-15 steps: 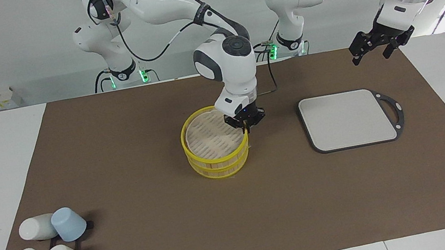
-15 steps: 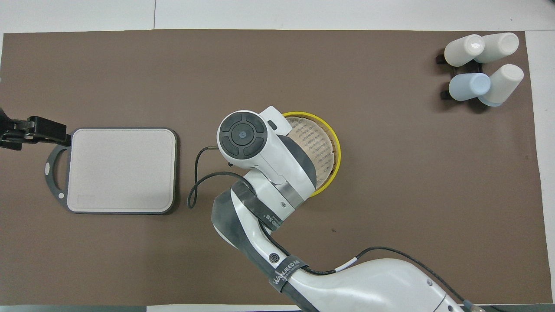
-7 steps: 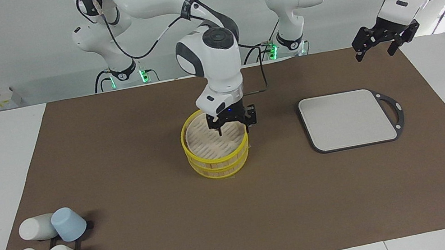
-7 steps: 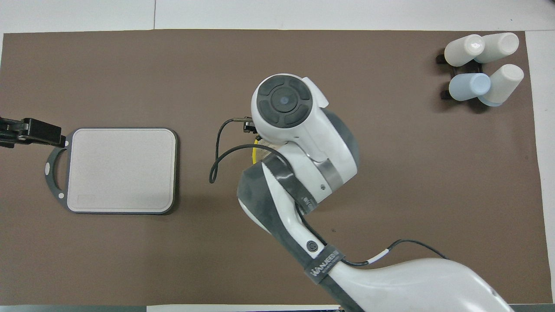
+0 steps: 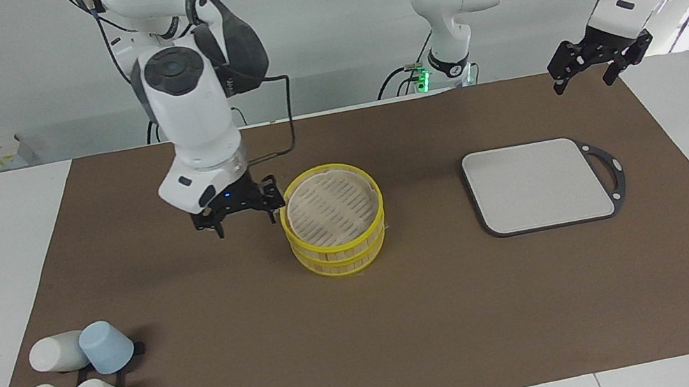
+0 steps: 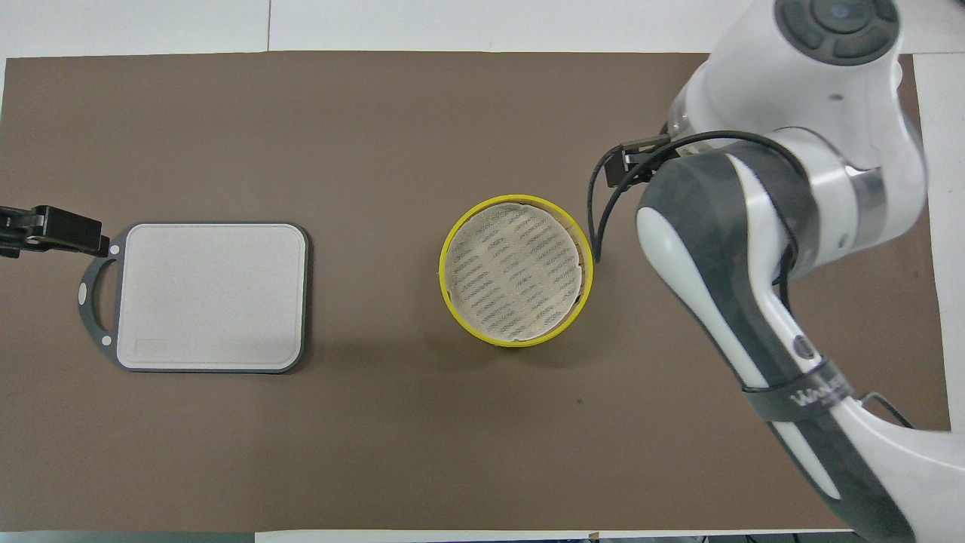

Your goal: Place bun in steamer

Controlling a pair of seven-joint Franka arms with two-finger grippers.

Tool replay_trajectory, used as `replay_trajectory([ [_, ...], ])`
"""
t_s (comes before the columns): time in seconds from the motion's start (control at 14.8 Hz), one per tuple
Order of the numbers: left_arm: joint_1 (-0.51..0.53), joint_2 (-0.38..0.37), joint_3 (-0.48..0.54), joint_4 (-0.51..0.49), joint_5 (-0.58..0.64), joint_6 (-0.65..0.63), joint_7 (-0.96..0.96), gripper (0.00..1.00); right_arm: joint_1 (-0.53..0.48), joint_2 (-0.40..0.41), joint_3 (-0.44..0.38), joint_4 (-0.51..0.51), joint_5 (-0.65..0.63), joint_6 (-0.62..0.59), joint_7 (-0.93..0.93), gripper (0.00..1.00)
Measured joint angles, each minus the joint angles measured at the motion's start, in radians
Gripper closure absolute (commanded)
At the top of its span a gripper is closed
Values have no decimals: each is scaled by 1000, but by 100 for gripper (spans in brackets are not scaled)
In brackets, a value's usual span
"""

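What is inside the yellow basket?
No bun shows anywhere; whether one is inside the steamer cannot be told.

Steamer (image 5: 335, 220) mid-mat, between board (image 5: 538, 184) and cups (image 5: 76, 382)

Both arms: glossy white shells, dark grey joint sections. Round dark cap with ringed segments on the wrist housing. Black tools, right tool (image 5: 239, 213) and left tool (image 5: 591, 67), each below a white flange. Small blue light on the right wrist. Black cable loops along the right forearm. Black band with white lettering. Green lights at the bases.
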Motion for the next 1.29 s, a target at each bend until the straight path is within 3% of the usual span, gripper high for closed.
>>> replay_trajectory([
  [0.27,0,0,0,0,0,0,0,0,-121,-65,0,-28,1,-86,-141,0],
  [0.68,0,0,0,0,0,0,-1,0,-227,-242,1,-284,1,28,-187,0],
  [1.29,0,0,0,0,0,0,-1,0,-279,-258,1,-274,14,-25,-195,0],
])
